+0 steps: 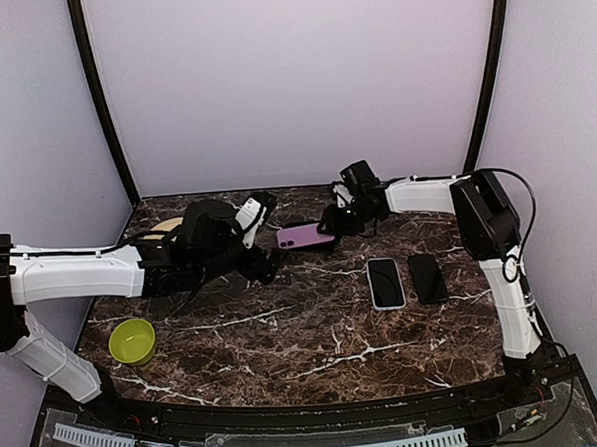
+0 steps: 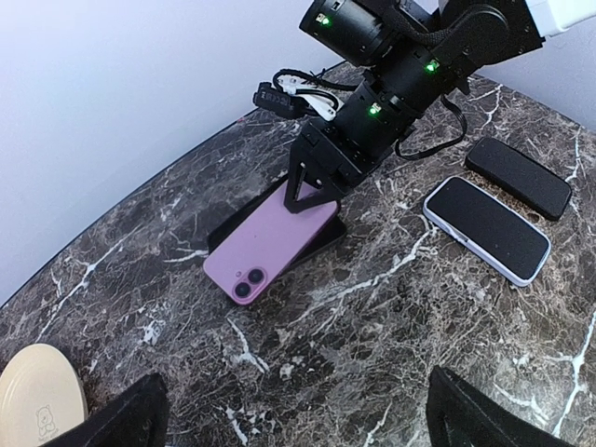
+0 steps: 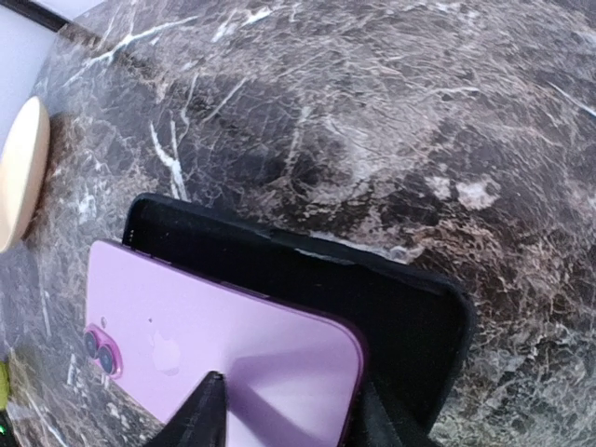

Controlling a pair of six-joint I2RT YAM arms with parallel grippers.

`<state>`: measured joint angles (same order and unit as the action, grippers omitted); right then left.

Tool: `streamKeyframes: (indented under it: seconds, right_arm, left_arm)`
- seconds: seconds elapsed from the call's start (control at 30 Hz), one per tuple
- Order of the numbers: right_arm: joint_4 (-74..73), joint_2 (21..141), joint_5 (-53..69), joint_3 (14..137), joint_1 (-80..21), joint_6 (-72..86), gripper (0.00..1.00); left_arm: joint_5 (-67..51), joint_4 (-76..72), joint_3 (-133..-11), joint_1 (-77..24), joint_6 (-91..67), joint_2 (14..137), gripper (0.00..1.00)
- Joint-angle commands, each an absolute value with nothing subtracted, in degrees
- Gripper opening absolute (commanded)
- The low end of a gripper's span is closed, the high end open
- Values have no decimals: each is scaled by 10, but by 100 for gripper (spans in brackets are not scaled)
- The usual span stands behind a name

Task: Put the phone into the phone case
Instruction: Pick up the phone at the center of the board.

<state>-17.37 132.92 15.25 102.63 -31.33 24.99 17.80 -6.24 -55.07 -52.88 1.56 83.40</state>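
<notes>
A purple phone (image 2: 275,237) lies back up, camera end toward my left arm, tilted across an open black phone case (image 2: 236,220) on the marble table. It rests on the case, not seated in it. In the right wrist view the phone (image 3: 223,345) covers the case's near side, and the case's far wall (image 3: 372,289) shows empty beyond it. My right gripper (image 1: 331,225) is closing on the phone's far end, one finger (image 3: 207,414) on top of it. My left gripper (image 2: 293,424) is open and empty, hovering short of the phone's camera end.
A white-edged phone (image 1: 386,282) and a black phone or case (image 1: 427,277) lie side by side at the right. A green bowl (image 1: 132,340) sits front left. A cream round disc (image 1: 164,227) lies behind my left arm.
</notes>
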Motion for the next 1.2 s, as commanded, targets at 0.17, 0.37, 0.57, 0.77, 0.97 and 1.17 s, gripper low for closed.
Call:
streamKeyframes:
  seconds: [0.17,0.37,0.57,0.77,0.97,1.17]
  right_arm:
    - [-151,1309,244,976,-307,295,34]
    - [-149,1323,285,987,-303,307,45]
    - [-120,1345,319,984,-296,328,46]
    - [-112,1378,371,993,-291,337,39]
    - [-66,1369,415,960,-288,348,22]
    - [-10,1351,460,924,-280,373,8]
  left_arm:
    - [175,-54,-570,-530,24,819,99]
    - [177,-55,-569,-530,28,813,99]
    - [172,-56,-568,-529,28,808,99]
    - [164,-56,-568,-530,27,809,99]
    - [163,-56,-568,-529,29,808,99]
    - [161,-56,-569,-529,29,806,99]
